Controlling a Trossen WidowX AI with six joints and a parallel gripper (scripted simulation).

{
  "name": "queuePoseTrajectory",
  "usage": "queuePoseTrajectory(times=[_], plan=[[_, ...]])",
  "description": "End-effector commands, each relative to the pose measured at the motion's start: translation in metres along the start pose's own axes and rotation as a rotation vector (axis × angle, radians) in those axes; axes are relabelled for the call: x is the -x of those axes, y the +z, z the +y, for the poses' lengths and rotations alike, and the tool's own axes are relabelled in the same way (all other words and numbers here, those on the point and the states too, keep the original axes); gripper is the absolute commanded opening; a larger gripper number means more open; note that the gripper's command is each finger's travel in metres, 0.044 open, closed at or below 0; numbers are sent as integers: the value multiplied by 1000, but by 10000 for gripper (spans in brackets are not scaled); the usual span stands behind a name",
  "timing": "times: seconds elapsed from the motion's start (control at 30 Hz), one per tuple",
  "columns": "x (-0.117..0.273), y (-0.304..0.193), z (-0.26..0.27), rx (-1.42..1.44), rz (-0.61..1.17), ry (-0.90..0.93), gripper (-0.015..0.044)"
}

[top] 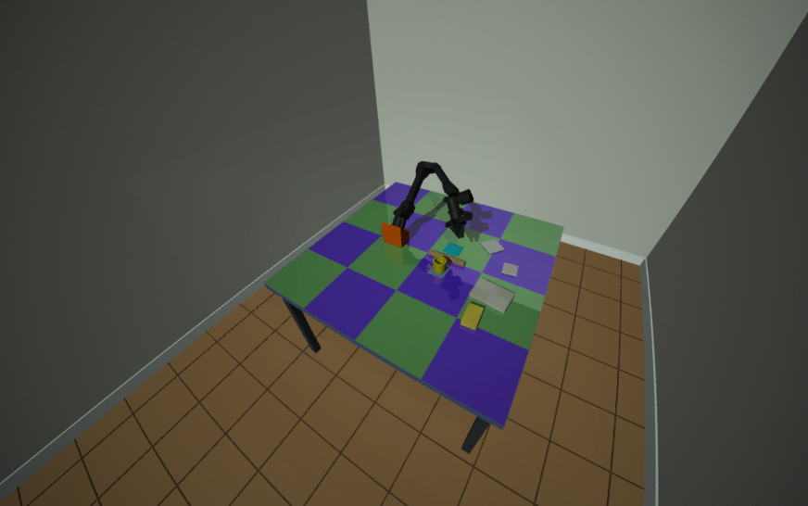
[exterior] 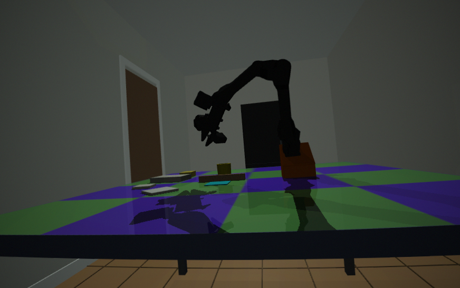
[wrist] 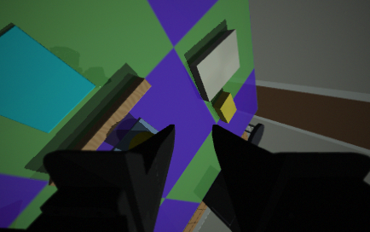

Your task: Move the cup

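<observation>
Your jaws hang partly closed, empty, above the glossy checkered worktop [top: 381,327]; cylindrical yellow cup [top: 439,264] at 7 o'clock.

The arm [top: 430,178] is looking matte black all over, its gripper [wrist: 192,141] showing two wedge-shaped fingers; markings seemingly indiscernible.

Bare room: door [exterior: 143,125], tiled floor [top: 250,429]
</observation>
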State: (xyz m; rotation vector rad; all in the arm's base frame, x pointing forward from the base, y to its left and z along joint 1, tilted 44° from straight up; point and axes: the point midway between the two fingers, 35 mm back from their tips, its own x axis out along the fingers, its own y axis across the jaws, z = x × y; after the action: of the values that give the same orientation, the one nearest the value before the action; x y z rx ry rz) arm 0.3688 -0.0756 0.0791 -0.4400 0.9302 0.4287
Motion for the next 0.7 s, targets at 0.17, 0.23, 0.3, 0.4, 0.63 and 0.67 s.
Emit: queuePoseTrajectory(times=[0.17, 0.23, 0.3, 0.4, 0.63, 0.67], plan=[[-47, -86, 20, 122, 67, 468, 167], [-53, -103, 28, 134, 30, 575, 167], [-56, -116, 37, 140, -29, 673, 167], [-57, -124, 43, 139, -80, 735, 167], [-57, -124, 44, 139, -80, 735, 167], [-58, -124, 44, 139, -80, 735, 167]])
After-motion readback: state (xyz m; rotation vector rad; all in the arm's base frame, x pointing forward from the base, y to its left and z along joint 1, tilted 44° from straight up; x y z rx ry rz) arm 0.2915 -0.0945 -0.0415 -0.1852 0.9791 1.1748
